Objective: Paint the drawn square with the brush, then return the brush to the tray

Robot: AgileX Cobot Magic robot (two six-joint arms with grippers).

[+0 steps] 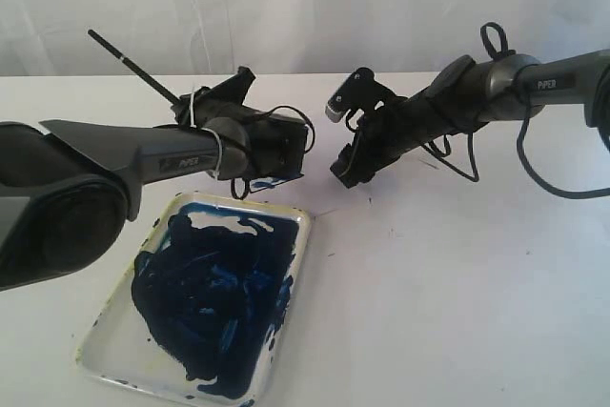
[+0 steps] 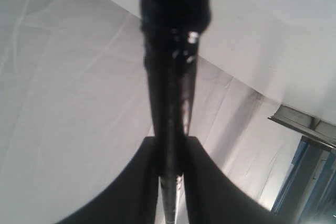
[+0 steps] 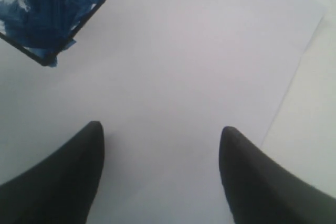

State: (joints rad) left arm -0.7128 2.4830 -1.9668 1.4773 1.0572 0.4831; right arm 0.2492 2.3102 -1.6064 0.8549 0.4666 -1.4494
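Observation:
My left gripper [image 1: 208,100] is shut on the brush [image 1: 133,64], whose thin black handle sticks up and back to the left. In the left wrist view the brush [image 2: 170,103] runs straight between the closed fingers of the left gripper [image 2: 171,153]; its tip is hidden. The drawn square [image 3: 47,9] is smeared blue on the white paper, and a bit of the drawn square [image 1: 276,179] peeks out below the left wrist. My right gripper [image 3: 161,135] hangs open over bare paper beside the square; it is the right gripper [image 1: 345,171] at centre. The tray [image 1: 301,228], smeared dark blue, lies at the front left.
The white paper sheet [image 3: 210,51] lies on a white table, its edge [image 3: 294,77] showing in the right wrist view. A white cloth backdrop [image 1: 305,7] hangs behind. Cables [image 1: 534,173] trail from the right arm.

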